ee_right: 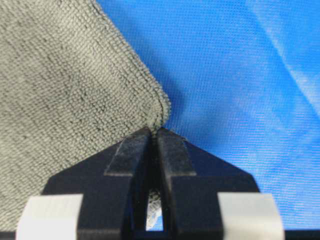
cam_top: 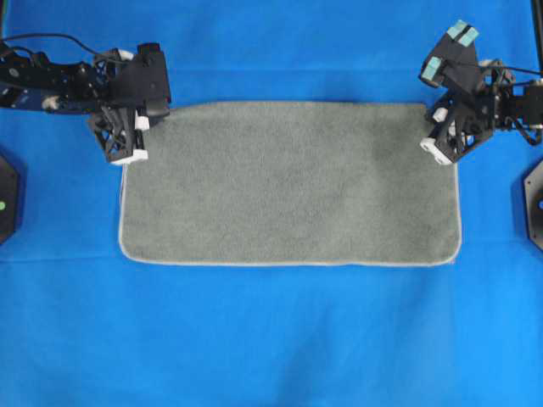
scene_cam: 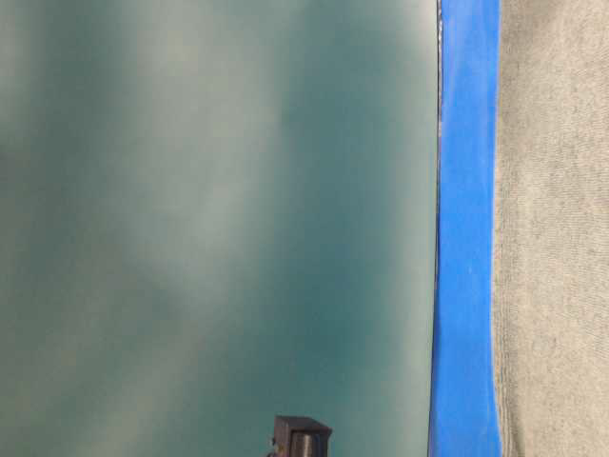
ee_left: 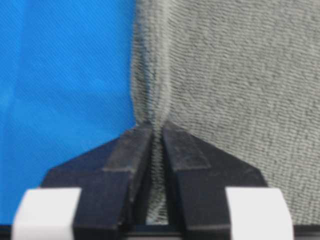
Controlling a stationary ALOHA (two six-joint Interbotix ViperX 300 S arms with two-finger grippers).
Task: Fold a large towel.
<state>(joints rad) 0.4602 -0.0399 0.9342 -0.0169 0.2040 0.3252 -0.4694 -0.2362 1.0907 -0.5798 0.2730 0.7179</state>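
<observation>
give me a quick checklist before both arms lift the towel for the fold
1. Left tool shut on the towel: ok, cloth bunches between its jaws in the left wrist view.
2. Right tool shut on the towel: ok, the edge is pinched between its jaws.
3. Grips at matching far corners: ok in the overhead view.
4. Towel lying flat, near hem straight: ok.
5. How deep each bite goes: cannot tell.
6. Blue sheet free of both pinches: looks ok.

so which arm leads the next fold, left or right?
Neither alone. The left gripper and right gripper each have jaws shut on a far corner of the towel, mirrored, so both should probably pull toward the near hem together.
</observation>
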